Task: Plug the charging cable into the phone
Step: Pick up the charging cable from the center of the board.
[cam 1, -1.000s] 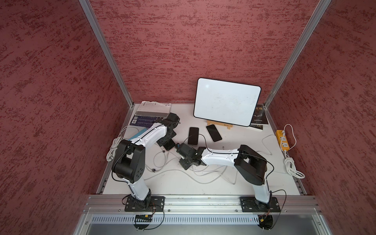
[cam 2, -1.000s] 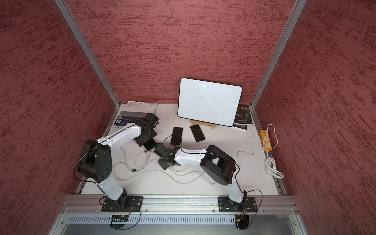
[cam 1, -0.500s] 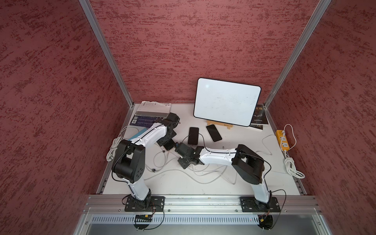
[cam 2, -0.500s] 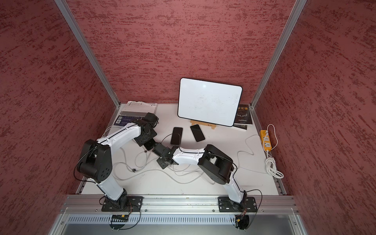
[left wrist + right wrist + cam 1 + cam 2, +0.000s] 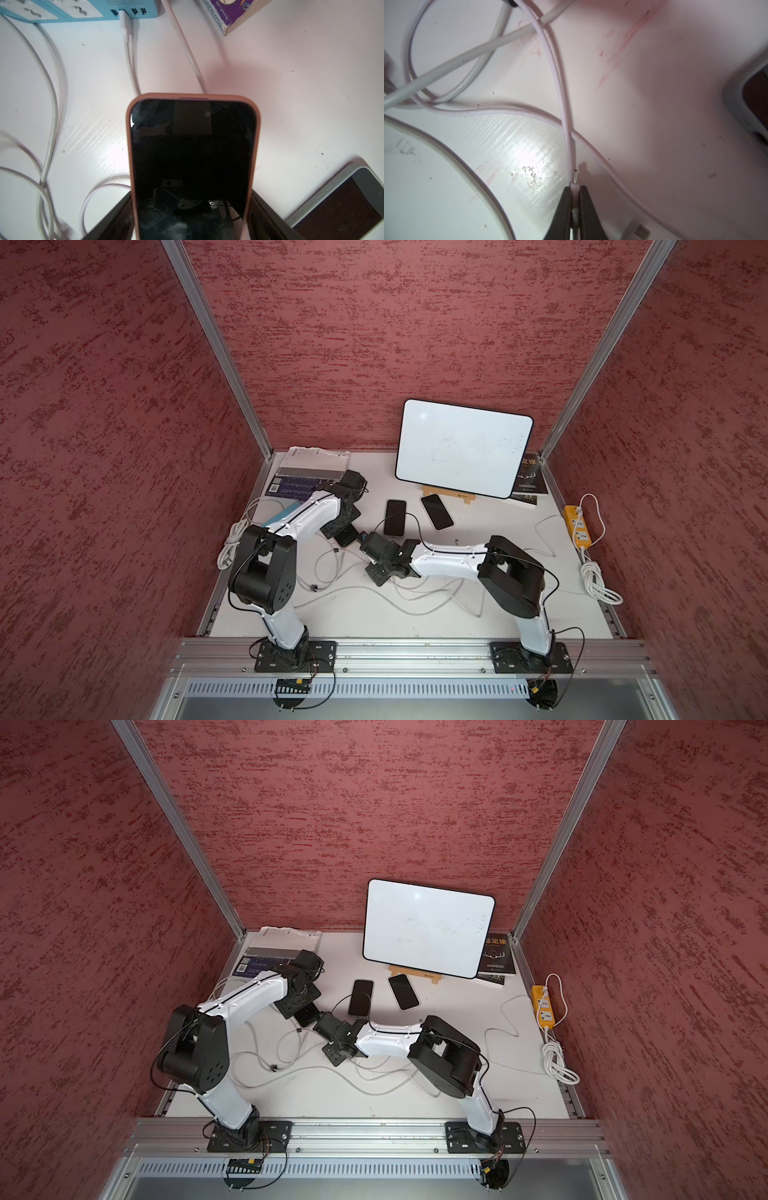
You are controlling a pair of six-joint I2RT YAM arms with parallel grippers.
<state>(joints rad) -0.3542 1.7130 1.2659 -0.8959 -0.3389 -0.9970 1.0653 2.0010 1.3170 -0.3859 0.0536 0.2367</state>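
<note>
Glossy phone [image 5: 192,162], smooth white cable [image 5: 570,149]

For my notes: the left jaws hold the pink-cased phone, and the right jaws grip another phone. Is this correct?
Not quite: the right wrist view shows the right jaws shut on the cable plug, not a phone. The left jaws hold the pink-cased phone.

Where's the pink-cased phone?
The pink-cased phone is gripped in the left claw, filling the left wrist view; in a top view it sits left of a dark phone.
</note>
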